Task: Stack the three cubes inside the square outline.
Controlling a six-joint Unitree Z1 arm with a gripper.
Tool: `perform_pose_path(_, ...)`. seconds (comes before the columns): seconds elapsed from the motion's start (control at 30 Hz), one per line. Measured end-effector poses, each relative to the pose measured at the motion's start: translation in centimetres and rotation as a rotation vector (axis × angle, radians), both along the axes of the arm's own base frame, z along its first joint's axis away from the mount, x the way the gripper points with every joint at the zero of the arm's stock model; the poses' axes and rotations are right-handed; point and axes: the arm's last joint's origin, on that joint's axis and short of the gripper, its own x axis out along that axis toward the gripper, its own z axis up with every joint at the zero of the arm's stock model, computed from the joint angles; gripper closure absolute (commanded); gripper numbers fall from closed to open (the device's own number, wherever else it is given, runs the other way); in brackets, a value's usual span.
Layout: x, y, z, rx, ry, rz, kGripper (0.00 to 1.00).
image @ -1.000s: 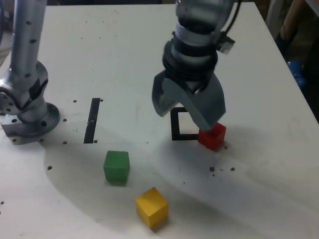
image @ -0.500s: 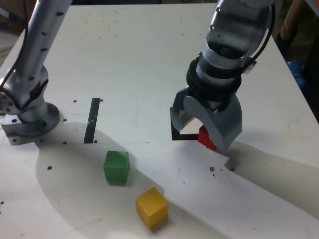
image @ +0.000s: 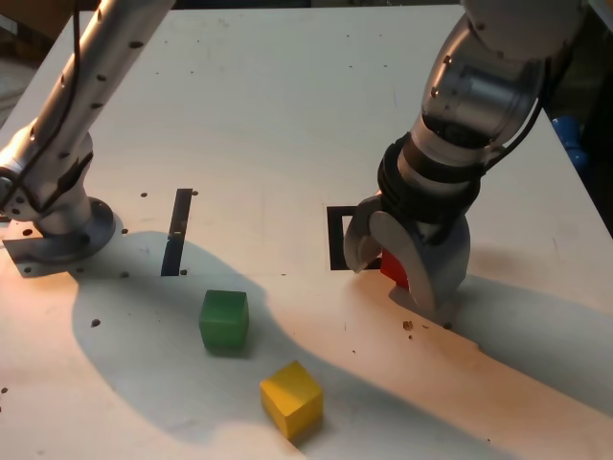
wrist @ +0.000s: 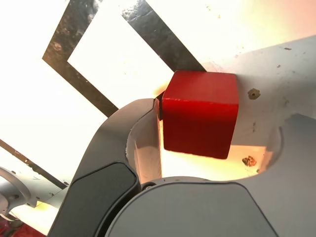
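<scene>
The red cube (image: 393,269) sits on the white table just outside the square outline (image: 335,240), at that outline's near right corner in the exterior view. My gripper (image: 396,280) is down at the table with its jaws around the cube. In the wrist view one finger (wrist: 143,123) touches a side of the red cube (wrist: 200,118), while the other finger stands apart from it; a corner of the square outline (wrist: 84,81) shows beyond. The gripper (wrist: 222,116) is open. The green cube (image: 224,319) and the yellow cube (image: 291,398) lie apart toward the exterior view's left front.
A straight black tape strip (image: 177,230) lies left of the outline in the exterior view. The arm's base (image: 53,225) is bolted at the far left. A blue object (image: 572,139) lies off the table's right edge. Small dark specks dot the table near the red cube.
The gripper has come down and shifted to the exterior view's right, now straddling the red cube at table level. Its jaws have narrowed. The cubes have not moved.
</scene>
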Motion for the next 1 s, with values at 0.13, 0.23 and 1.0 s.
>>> perform_pose_path(0.13,0.17,-0.05,-0.04,-0.001,-0.007,0.003,0.53)
perform_pose_path(0.23,0.2,-0.04,-0.05,0.003,-0.01,0.004,0.63)
perform_pose_path(1.0,0.19,-0.09,0.17,0.007,-0.027,0.092,0.67)
